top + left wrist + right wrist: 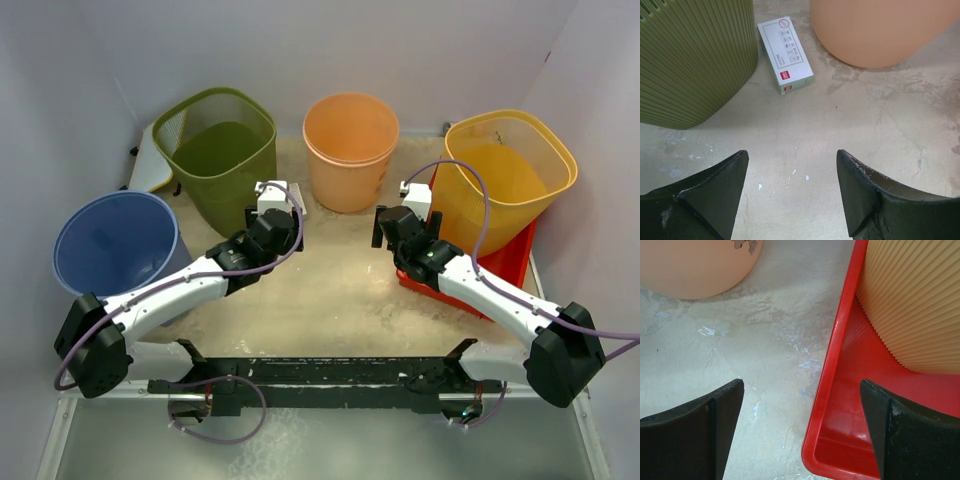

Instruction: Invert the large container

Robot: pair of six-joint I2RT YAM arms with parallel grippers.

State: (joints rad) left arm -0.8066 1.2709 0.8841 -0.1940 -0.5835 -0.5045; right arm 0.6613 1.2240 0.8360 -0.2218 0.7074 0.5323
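Observation:
Four bins stand upright on the table: a ribbed green one point(220, 150) at the back left, a round orange one point(350, 150) at the back middle, a large ribbed yellow one point(505, 180) at the right, and a blue one point(115, 245) at the left. I cannot tell which is the task's large container. The yellow bin point(920, 305) stands in a red tray point(840, 390). My left gripper point(792, 170) is open and empty over bare table, in front of the green bin point(695, 60) and the orange bin point(880, 30). My right gripper point(802, 405) is open and empty, straddling the tray's left rim.
A small white carton point(785, 55) lies flat between the green and orange bins. A pale board point(150, 160) leans behind the green bin. Grey walls close in the back and both sides. The red tray point(510, 260) reaches the table's right edge.

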